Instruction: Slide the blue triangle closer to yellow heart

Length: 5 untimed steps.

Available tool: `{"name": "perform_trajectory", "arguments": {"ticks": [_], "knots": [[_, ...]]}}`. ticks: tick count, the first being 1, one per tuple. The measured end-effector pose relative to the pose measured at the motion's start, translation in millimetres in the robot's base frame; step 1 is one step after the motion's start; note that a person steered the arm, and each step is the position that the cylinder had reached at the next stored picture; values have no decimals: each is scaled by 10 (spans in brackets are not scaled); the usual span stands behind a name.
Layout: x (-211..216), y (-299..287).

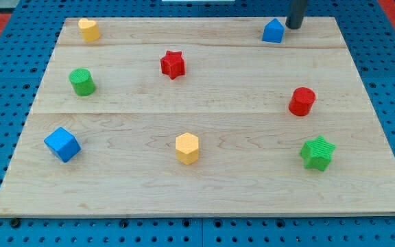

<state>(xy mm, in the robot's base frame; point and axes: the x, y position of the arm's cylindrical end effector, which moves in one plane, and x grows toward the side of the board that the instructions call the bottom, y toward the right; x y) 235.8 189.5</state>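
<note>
The blue triangle (273, 31) sits near the view's top edge of the wooden board (204, 185), right of centre. The yellow heart (88, 29) sits at the view's top left corner of the board, far to the left of the triangle. My tip (294, 25) is just to the right of the blue triangle, very close to it or touching its right side. The rod rises out of the view's top.
A red star (173, 64), a green cylinder (82, 81), a red cylinder (302, 101), a blue cube (62, 144), a yellow hexagon (187, 148) and a green star (317, 152) lie on the board. Blue pegboard surrounds the board.
</note>
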Motion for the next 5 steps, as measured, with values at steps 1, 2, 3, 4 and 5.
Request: {"name": "perform_trajectory", "arguments": {"ticks": [1, 2, 3, 4, 5], "knots": [[58, -679], [2, -1871], [40, -1365], [-435, -1010], [-284, -1820]]}}
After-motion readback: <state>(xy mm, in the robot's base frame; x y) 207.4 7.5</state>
